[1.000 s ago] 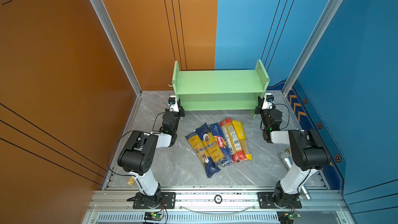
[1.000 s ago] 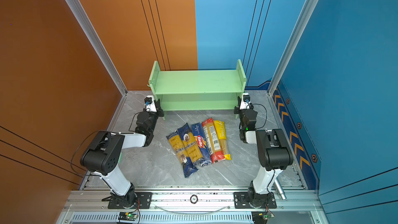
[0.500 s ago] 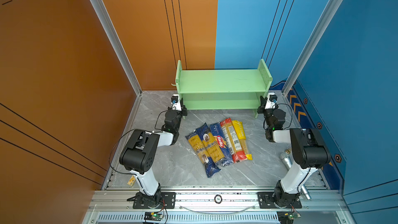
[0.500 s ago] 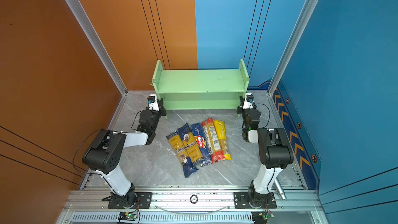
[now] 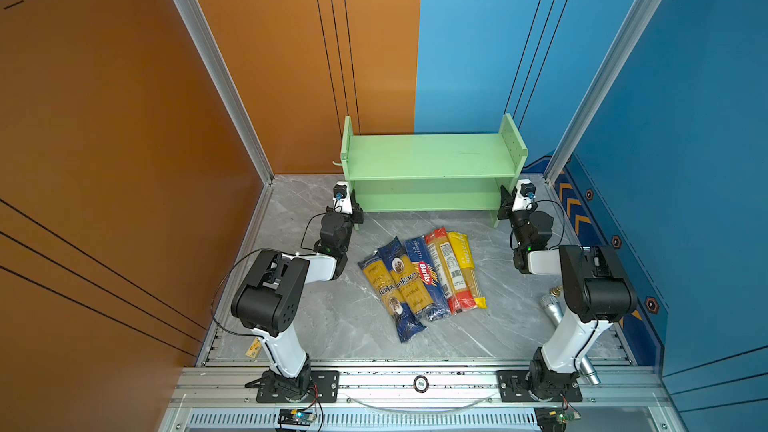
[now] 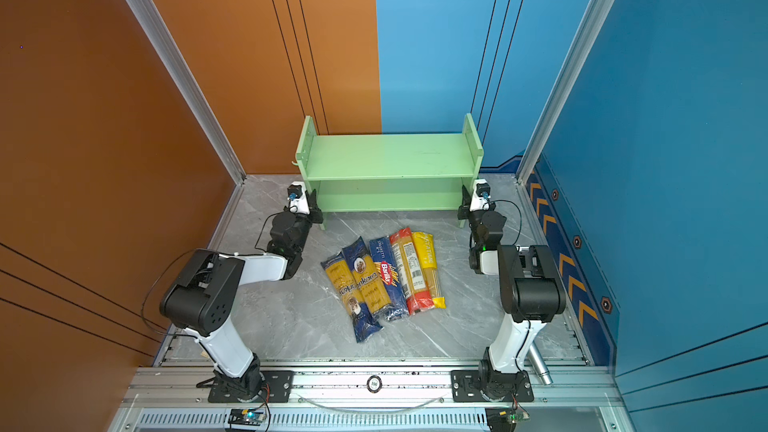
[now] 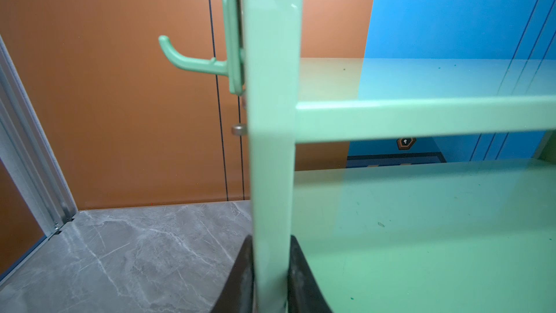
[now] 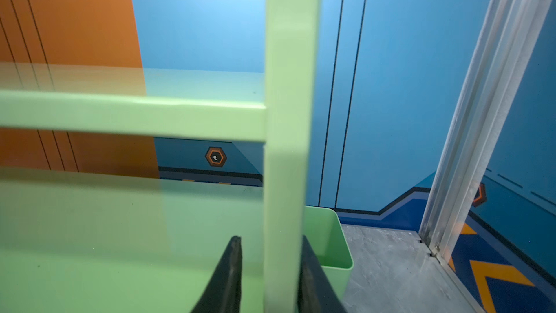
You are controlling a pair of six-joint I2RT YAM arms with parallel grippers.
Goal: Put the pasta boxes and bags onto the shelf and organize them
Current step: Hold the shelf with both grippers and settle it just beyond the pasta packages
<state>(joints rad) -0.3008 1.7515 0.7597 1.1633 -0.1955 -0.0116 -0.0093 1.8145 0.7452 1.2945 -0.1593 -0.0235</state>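
Note:
The light green shelf (image 5: pixel 432 155) (image 6: pixel 390 155) stands at the back of the grey floor. Its tiers are bare. My left gripper (image 5: pixel 356 213) (image 7: pixel 271 237) is shut on the front edge of the shelf's left side panel (image 7: pixel 270 146), with both fingers touching it. The right gripper (image 5: pixel 503 205) (image 8: pixel 270 237) straddles the right side panel (image 8: pixel 285 115) and is open, with a gap at one finger. Several pasta packets lie side by side on the floor in front: navy-and-yellow (image 5: pixel 395 284), navy Barilla (image 5: pixel 424 276), red-ended (image 5: pixel 449 272), yellow-ended (image 5: pixel 467 268).
A silver microphone (image 5: pixel 552 309) lies on the floor beside the right arm's base. A green hook (image 7: pixel 186 58) sticks out from the shelf's left panel and a small green bin (image 8: pixel 331 236) hangs outside its right panel. Orange and blue walls close in behind the shelf.
Both grippers have pushed the shelf back toward the wall and slightly to the right. The right jaws have parted from the panel.

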